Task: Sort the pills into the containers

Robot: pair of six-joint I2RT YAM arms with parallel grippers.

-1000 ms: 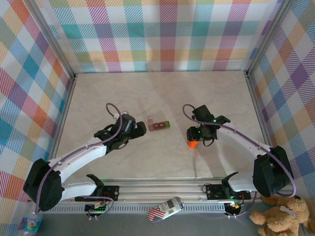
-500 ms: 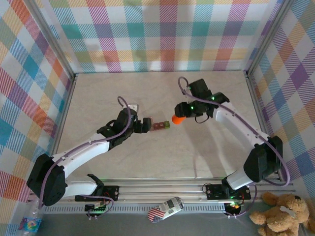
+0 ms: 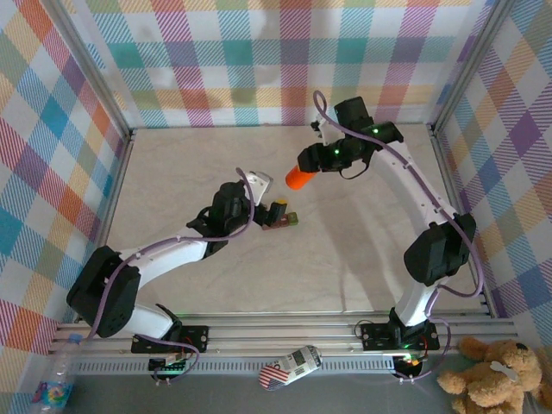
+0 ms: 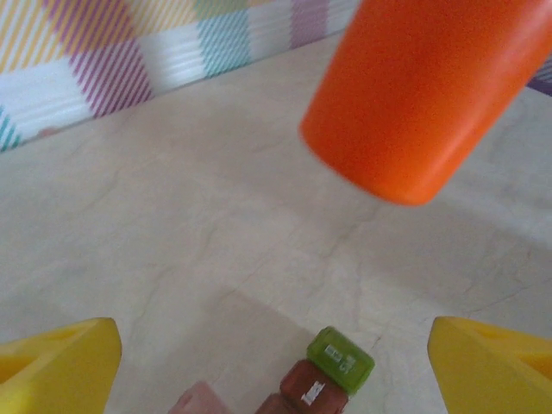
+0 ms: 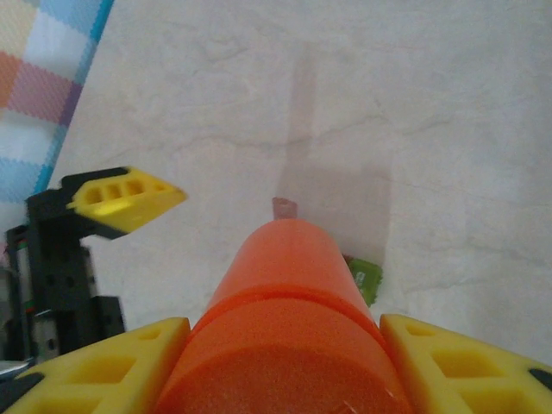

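Observation:
The containers (image 3: pixel 283 222) are a short red-brown strip with a green end compartment (image 4: pixel 341 360), lying mid-table. A pale pink piece (image 4: pixel 203 401) sits at its other end. My left gripper (image 3: pixel 267 198) stands open in the air, well above the strip, and its yellow fingertips (image 4: pixel 60 371) are wide apart without touching it. My right gripper (image 3: pixel 314 166) is shut on an orange cylindrical bottle (image 3: pixel 301 178), held tilted in the air just behind and above the strip. The bottle (image 5: pixel 289 293) hides most of the strip, leaving the green end (image 5: pixel 366 281) in sight. The pills are out of view.
Plaid walls (image 3: pixel 259 60) and metal frame posts enclose the pale marble table (image 3: pixel 362 250) on three sides. A rail (image 3: pixel 285 332) with the arm bases runs along the near edge. A teddy bear (image 3: pixel 492 375) sits off the table at the bottom right.
My right arm lifted the orange bottle off the table and swung it back and left, above the strip. My left gripper rose and moved right and back, high above the strip.

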